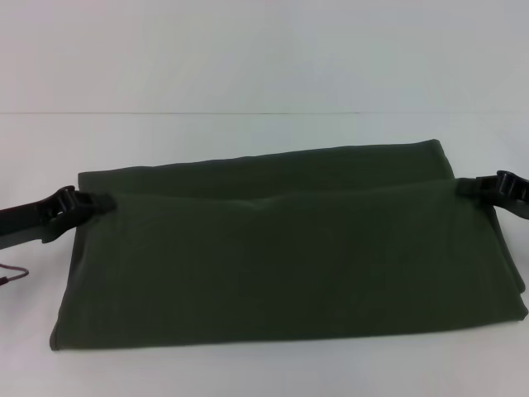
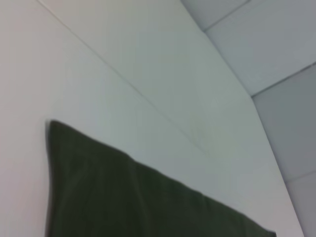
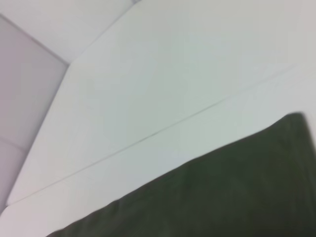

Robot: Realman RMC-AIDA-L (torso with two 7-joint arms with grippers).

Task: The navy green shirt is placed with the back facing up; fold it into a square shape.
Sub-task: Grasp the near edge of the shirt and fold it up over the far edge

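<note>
Navy green shirt (image 1: 281, 265), folded band across white table (image 1: 248, 372); left gripper (image 1: 92, 203) at nine o'clock, right gripper (image 1: 478, 185) at three, jaws clamped on upper layer's ends, seemingly to carry the fold.

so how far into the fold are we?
Partway. The shirt already lies as a wide band, plain side up. The left gripper and right gripper are at the ends of a folded layer's edge. Left: folding the ends in to make a square.
</note>
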